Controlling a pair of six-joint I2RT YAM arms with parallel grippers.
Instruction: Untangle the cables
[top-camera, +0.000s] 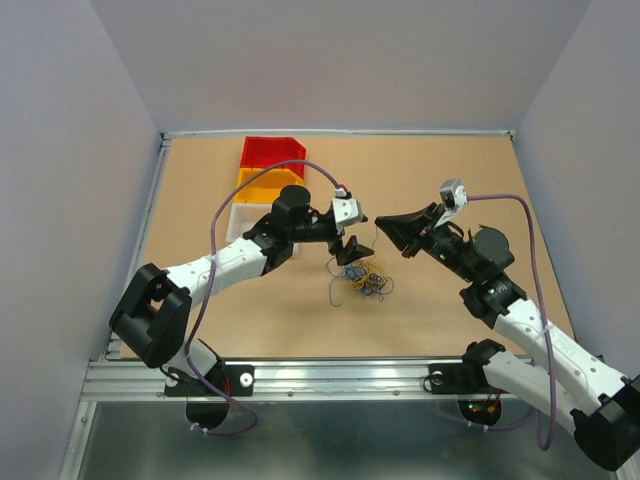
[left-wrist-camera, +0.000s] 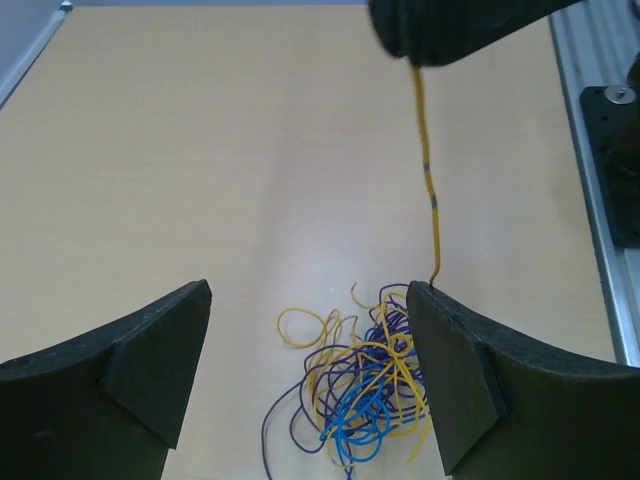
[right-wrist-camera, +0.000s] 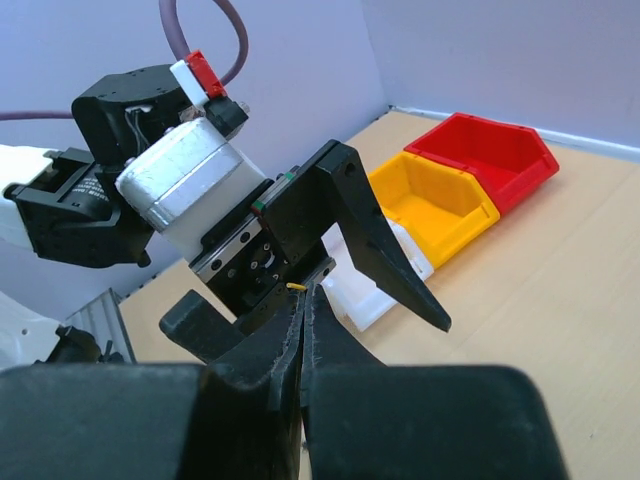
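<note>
Cables (top-camera: 366, 281) sit as one loose clump mid-table, below and between the two grippers. In the left wrist view we see yellow, purple and blue loops all mixed (left-wrist-camera: 358, 395), not yet separated.

Right gripper (top-camera: 380, 221): fingers pressed together, pinching one yellow strand (left-wrist-camera: 432, 190). We see its yellow end poking out at the fingertips in the right wrist view. The strand runs from that pinch down to the clump and looks fairly taut. We read the raised, off-to-the-side hold as a way to pull this one wire out of the tangle.

Left gripper (left-wrist-camera: 310, 300): jaws spread wide, nothing between them, held well above the clump and pointing nearly sideways at the hanging strand. The right-hand finger (left-wrist-camera: 470, 380) sits just beside the hanging yellow strand; we cannot tell if they touch. Likely reason for this pose: ready to grab the hanging strand and help pull it free.

Red bin (top-camera: 272, 150), yellow bin (top-camera: 266, 184) and a white tray (right-wrist-camera: 365, 295) sit at the far left of the table (top-camera: 450, 165), well apart from the clump. We assume they are for sorted wires, but that is only a guess.

Task looks early: one wire being drawn, the rest knotted.
</note>
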